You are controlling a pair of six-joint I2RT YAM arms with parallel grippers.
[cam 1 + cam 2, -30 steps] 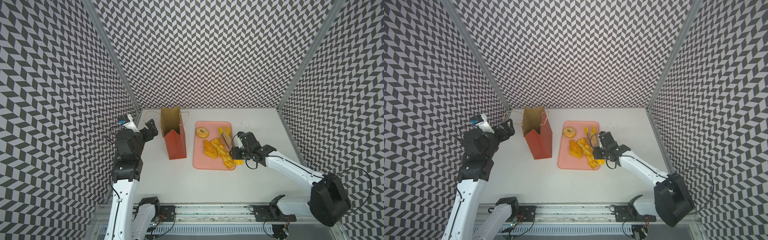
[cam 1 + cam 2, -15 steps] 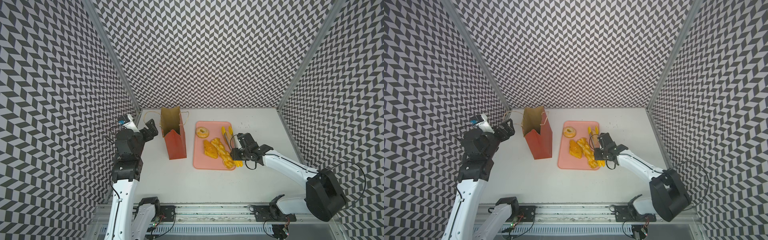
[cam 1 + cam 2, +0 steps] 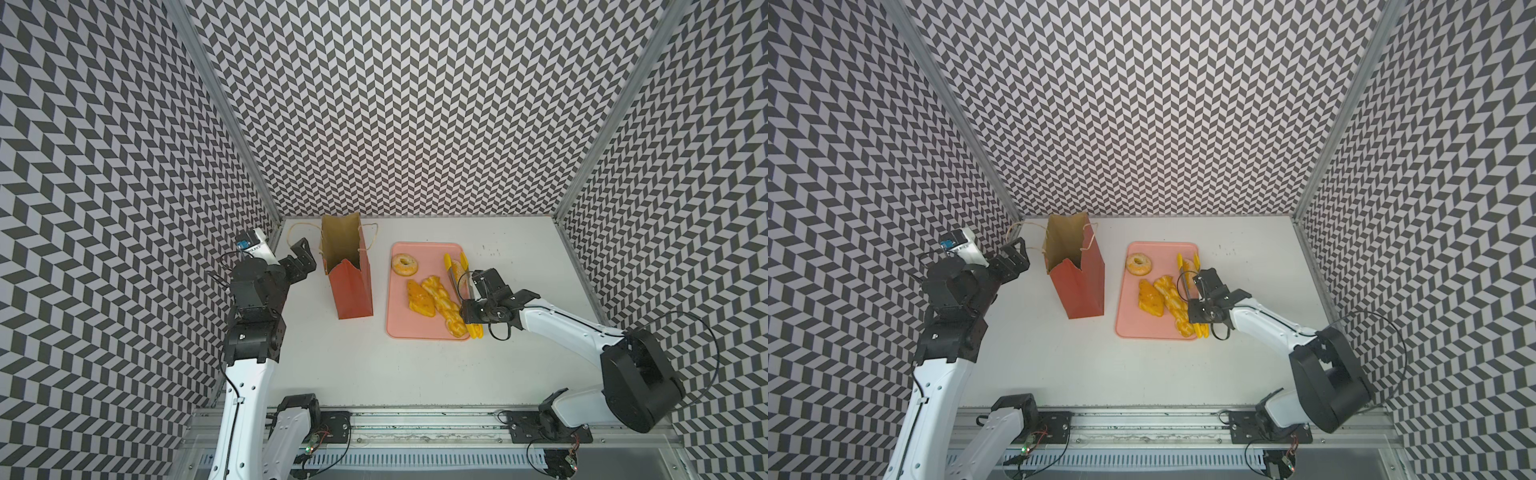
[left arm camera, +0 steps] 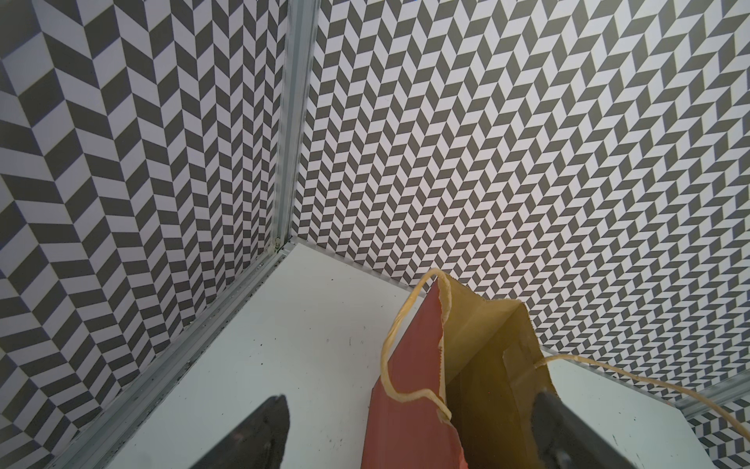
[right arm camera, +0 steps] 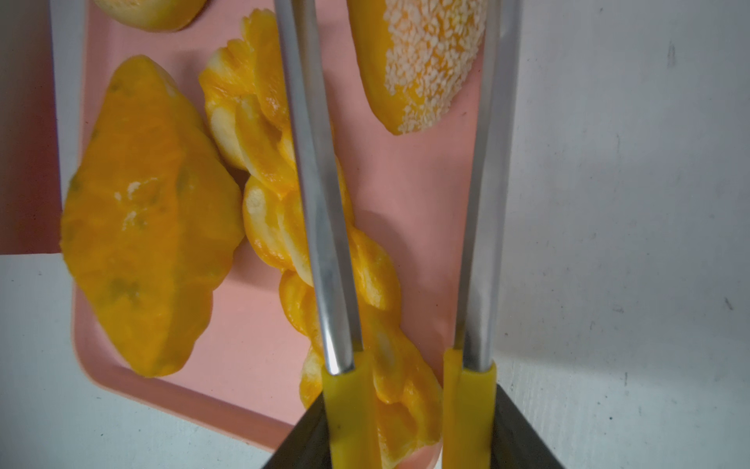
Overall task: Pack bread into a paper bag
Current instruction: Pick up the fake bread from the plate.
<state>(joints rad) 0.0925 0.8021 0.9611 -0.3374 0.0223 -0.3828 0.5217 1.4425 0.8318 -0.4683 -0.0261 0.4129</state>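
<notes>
Four pastries point(image 3: 432, 291) on tray point(image 3: 399, 328), bag point(image 3: 351, 286) upright beside it. Right gripper point(image 5: 410, 430) pinching tongs point(image 5: 316, 203), arms straddling sugared bun point(image 5: 422, 61) for grab. Left gripper point(image 3: 300, 259) spread wide at bag rim, probably to steady it.

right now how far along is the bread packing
Done: nothing packed; the ring donut, glazed piece, braided loaf and sugared bun all lie on the pink tray. In hand: the right gripper holds tongs straddling that bun; the left gripper is open by the upright paper bag. Left: all four.

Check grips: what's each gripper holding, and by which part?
Right gripper: tongs, clamped on the yellow handle sleeves. Left gripper: open, holding nothing.
</notes>
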